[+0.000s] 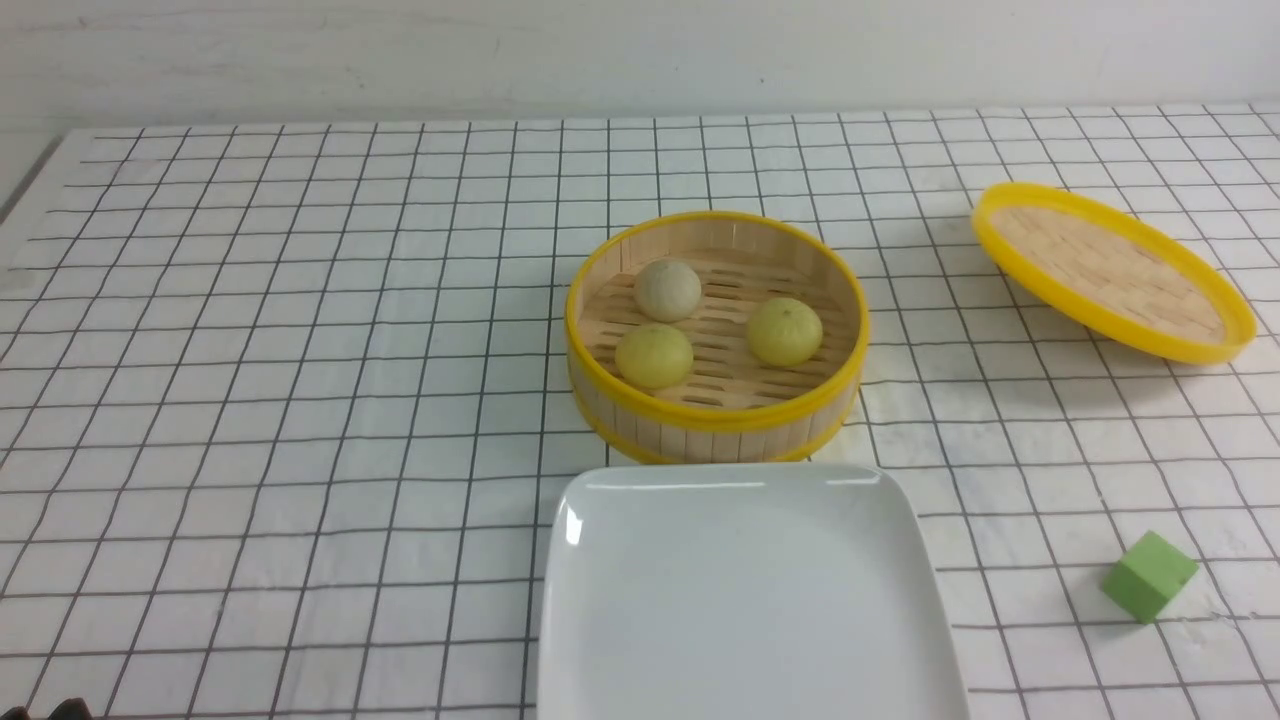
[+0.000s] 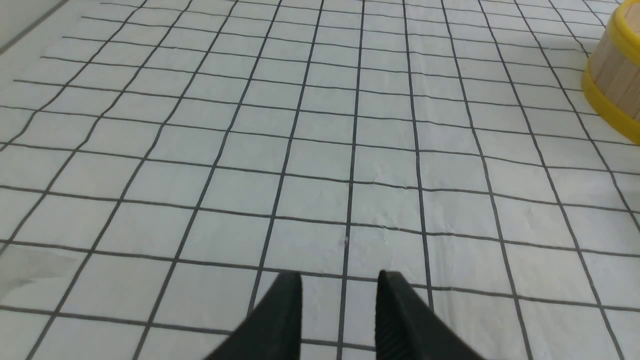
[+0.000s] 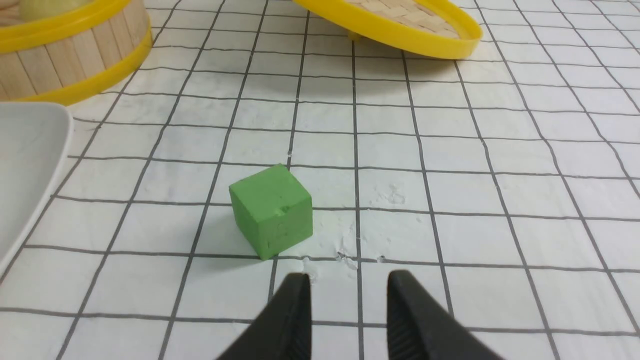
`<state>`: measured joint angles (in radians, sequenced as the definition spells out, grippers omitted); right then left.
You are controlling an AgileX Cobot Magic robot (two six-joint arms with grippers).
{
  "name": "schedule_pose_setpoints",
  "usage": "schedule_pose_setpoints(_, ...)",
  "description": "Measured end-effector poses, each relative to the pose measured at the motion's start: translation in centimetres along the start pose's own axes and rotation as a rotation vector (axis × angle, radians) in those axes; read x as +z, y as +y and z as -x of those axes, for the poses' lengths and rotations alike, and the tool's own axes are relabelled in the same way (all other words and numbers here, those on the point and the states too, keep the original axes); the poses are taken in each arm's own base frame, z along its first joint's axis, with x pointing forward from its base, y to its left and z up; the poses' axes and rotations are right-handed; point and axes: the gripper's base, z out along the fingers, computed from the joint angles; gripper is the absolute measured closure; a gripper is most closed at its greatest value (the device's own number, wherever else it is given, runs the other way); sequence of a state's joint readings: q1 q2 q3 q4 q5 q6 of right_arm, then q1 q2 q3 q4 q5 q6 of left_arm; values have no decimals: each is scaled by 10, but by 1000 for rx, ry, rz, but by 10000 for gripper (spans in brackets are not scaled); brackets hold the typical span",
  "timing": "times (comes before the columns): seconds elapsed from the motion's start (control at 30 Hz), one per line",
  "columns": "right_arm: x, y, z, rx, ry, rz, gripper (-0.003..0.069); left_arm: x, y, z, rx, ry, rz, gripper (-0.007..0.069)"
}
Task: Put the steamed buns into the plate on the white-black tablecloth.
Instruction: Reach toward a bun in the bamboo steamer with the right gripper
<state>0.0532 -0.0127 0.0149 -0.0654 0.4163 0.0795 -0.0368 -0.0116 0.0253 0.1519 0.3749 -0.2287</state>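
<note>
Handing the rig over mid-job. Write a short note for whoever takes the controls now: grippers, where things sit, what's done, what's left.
Left gripper: open, empty, over bare tablecloth.
Right gripper: open, empty, near the green cube.
Buns: all three in the open bamboo steamer: one beige-grey bun, two yellow-green buns.
Plate: empty, just in front of the steamer.
Lid: off, to the steamer's right.
Done: steamer uncovered.
Left: move all three buns to the plate.

a plain white wall [image 1: 640,50] closes the far side — soft, even light.
</note>
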Motion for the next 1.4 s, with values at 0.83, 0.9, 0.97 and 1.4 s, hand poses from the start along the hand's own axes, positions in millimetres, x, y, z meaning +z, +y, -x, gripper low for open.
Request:
schedule_pose_setpoints(0.83,-9,21,25,950,-40,288,461,-14,-24,25,-996,78,-254,438)
schedule_pose_setpoints(0.9,-15,20,36,905,-84,299,494,-21,-25,38,-939,51,-277,459)
schedule_pose_setpoints(0.97,-33,18,70,713,-185,292,611,-41,-28,68,-787,1,-308,527)
schedule_pose_setpoints(1.4,14,14,123,225,830,14,654,4,-28,85,-347,798,-23,622)
